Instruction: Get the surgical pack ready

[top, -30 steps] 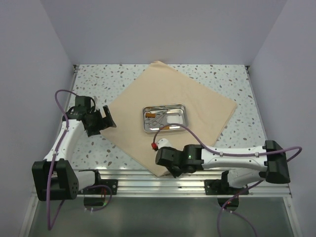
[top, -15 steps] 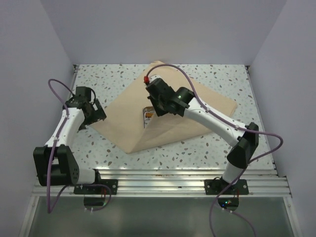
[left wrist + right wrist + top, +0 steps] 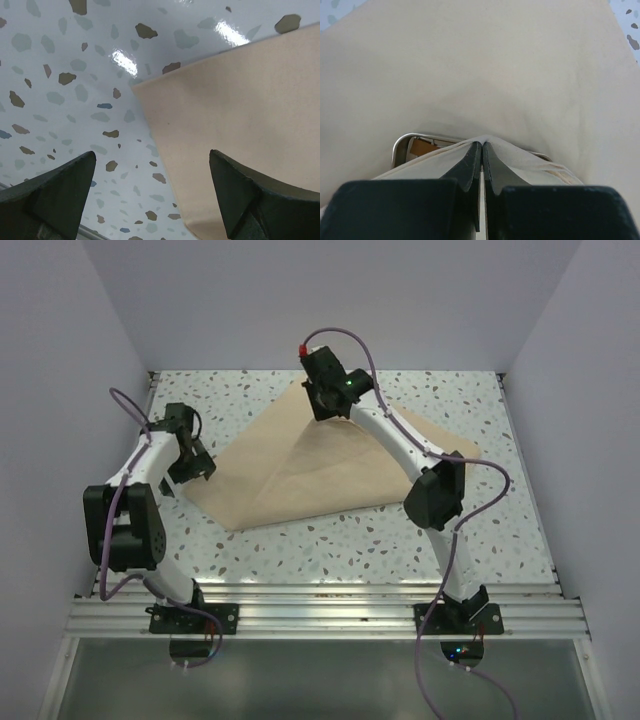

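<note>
Left of the overhead view, my left gripper (image 3: pixel 196 462) hangs spread wide; its wrist camera frames a corner of the tan cloth (image 3: pixel 240 125) on the speckled table (image 3: pixel 60 75). At upper centre, my right gripper (image 3: pixel 320 402) pinches a cloth fold. Only its wrist camera reveals the steel tray (image 3: pixel 399 142) beneath.

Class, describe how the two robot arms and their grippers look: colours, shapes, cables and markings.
Both the left arm and right arm have white links with black joints and bases. A purple cable runs along each; the right one ends in a red plug. The left gripper and right gripper have black, wedge-shaped fingers.
</note>
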Controlling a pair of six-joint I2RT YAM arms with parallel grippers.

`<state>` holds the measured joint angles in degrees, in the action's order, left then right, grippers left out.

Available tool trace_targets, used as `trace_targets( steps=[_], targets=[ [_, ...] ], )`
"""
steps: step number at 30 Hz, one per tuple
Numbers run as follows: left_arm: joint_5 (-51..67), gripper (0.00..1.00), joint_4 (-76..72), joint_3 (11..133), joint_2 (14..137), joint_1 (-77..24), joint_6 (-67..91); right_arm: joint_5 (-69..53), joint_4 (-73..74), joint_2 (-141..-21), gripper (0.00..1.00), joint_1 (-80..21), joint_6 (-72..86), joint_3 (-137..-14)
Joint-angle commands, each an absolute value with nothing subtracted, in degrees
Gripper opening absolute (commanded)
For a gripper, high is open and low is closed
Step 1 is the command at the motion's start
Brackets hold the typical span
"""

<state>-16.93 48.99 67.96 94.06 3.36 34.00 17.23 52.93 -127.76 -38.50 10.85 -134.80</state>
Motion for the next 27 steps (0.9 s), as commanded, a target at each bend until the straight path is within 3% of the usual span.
trace_targets(
  steps=[1, 10, 27],
  targets=[
    [-18.54, 0.99, 49.57, 72.67, 94.83, 3.78, 36.3, 14.42, 49.75, -128.84, 0.0, -37.62, 9.93, -137.64],
    [-15.73, 0.99, 51.06, 78.83, 97.29, 4.04, 36.47, 12.04, 47.11, -134.02, 0.0, -35.16, 9.67, -136.4],
    [-14.15, 0.99, 50.54, 77.87, 97.29, 5.27, 34.19, 10.99, 46.32, -140.62, 0.0, -31.38, 11.25, -138.08]
  ],
)
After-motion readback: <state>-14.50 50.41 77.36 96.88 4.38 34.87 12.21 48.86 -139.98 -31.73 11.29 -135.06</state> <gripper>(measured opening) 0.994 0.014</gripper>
